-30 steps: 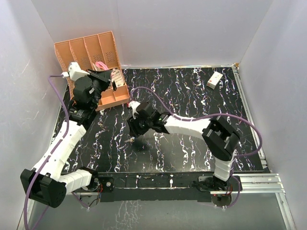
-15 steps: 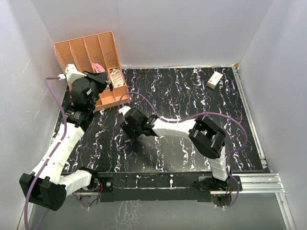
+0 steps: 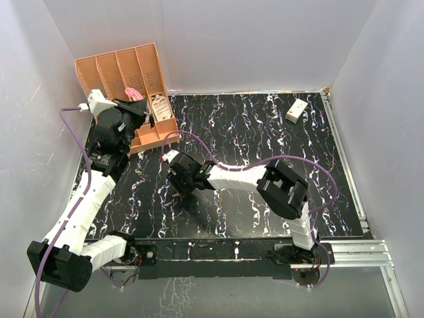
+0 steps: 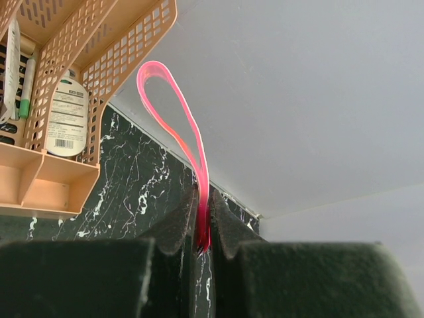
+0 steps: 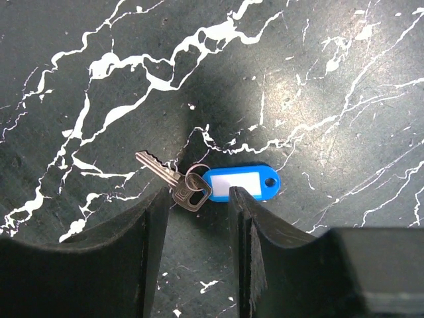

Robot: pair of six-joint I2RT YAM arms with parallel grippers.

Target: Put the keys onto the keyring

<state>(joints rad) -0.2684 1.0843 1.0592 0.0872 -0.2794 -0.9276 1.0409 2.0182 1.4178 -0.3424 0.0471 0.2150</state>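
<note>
Our left gripper (image 4: 202,207) is clamped hard on the bottom of the pink strap loop (image 4: 201,182), jaws all but meeting on the band; the loop stands up free from the fingers and bows to the left, touching nothing; behind it are only pale wall and, lower down, the black marbled table, so there is open air round the whole loop. To its left hangs the corner of the orange lattice basket (image 4: 126,59), near the loop but apart from it; a round labelled card (image 4: 66,119) lies in one compartment.

Our right gripper (image 5: 197,218) is partly open and holds nothing; its fingers (image 5: 142,252) point down at the black marbled table (image 5: 318,79) and straddle the dark head of the metal key (image 5: 159,170); the blade slants off to the upper left, past the left finger. A small ring (image 5: 197,173) joins the key to a blue key tag (image 5: 238,183), which lies flat with its near end just beside the right fingertip; bare tabletop surrounds the bunch on every side.

From above, we see that gripper left of the table's middle, well apart from the basket and from every edge; a small white box (image 3: 296,110) sits near the far right edge.
</note>
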